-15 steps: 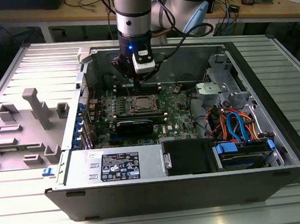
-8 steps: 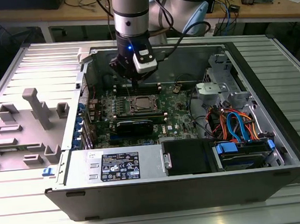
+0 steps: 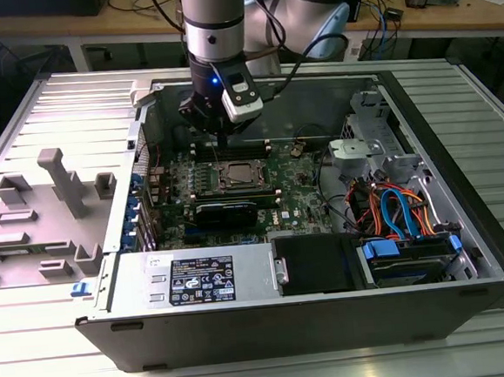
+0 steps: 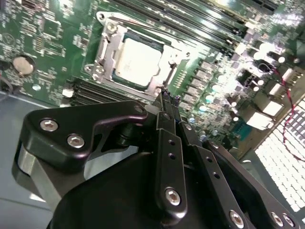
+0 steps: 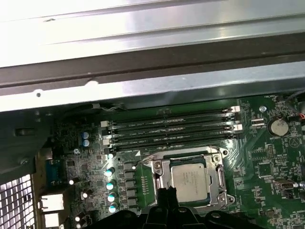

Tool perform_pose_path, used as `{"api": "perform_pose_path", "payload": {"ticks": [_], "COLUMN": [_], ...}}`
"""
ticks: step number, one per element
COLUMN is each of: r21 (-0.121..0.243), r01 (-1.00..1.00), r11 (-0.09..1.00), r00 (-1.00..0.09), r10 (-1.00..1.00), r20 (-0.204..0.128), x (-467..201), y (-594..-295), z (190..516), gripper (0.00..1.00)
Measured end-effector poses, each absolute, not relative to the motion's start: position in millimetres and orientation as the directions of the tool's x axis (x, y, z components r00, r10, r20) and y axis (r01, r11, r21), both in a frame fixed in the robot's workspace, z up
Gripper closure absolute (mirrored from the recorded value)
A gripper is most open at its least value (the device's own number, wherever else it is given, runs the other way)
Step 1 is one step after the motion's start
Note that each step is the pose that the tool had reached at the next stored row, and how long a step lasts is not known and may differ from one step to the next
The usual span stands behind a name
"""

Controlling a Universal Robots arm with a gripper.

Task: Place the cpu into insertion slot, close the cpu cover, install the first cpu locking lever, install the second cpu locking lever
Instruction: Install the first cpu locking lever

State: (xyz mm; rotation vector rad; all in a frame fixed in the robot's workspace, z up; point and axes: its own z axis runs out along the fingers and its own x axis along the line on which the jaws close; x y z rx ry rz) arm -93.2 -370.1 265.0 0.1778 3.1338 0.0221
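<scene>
On the exterior view's left, grey moulded fixtures (image 3: 59, 182) sit on the ridged worktop (image 3: 39, 362), well apart from my job. Next comes the open computer case (image 3: 272, 327), and I hang over its green motherboard (image 3: 296, 194). My hand (image 4: 167, 98) is narrow, its fingers drawn together with nothing between them, and the tips are just beside one edge of the insertion slot (image 3: 223, 178).

The cpu (image 4: 139, 61) lies flat in that slot, silver top up, and the cpu cover (image 4: 102, 47) is down around it, so the chip shows through the window. I judge the chip to be light, stiff and fragile underneath. If it ever needs moving, I would grip it by its edges, never by pressing its face. The cover is thin sheet metal, springy and easy to bend, and is best pushed at its free rim.

A thin wire locking lever (image 5: 176, 151) runs along the slot's side nearest the long memory slots (image 5: 171, 129). I cannot tell whether it is hooked. Such a wire is stiff but slippery and springs back, so its bent end is the place to bear on.

On the exterior view's right, orange and blue cables (image 3: 394, 212) crowd the drive bay.
</scene>
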Motion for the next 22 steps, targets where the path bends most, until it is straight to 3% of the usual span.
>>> {"api": "perform_pose_path", "payload": {"ticks": [22], "r21": [0.016], "r01": [-0.007], "r11": [1.0], "r00": [-1.0], "r10": [-0.007], "r20": [-0.003], "x": [-120.5], "y": [-365.8], "z": [264.8], "gripper": [0.89]}}
